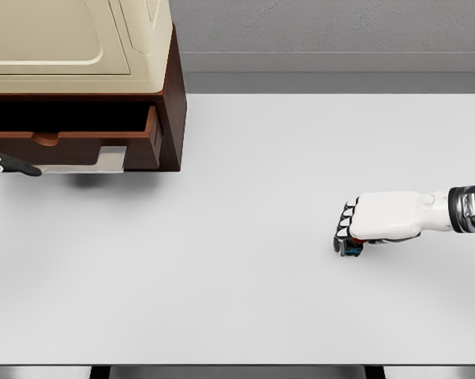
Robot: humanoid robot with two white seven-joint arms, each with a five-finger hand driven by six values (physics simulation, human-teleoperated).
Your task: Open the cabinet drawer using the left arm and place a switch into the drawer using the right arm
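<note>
Right now the switch (352, 249) sits low on the white table (237, 300), tucked under the curled fingers of my right hand (377, 221), which close over it. Up and far to the left lies the drawer (72, 138), pulled out of the cabinet (170, 95). My left hand (9, 164) shows only fingertips beside it; its state I cannot tell.
</note>
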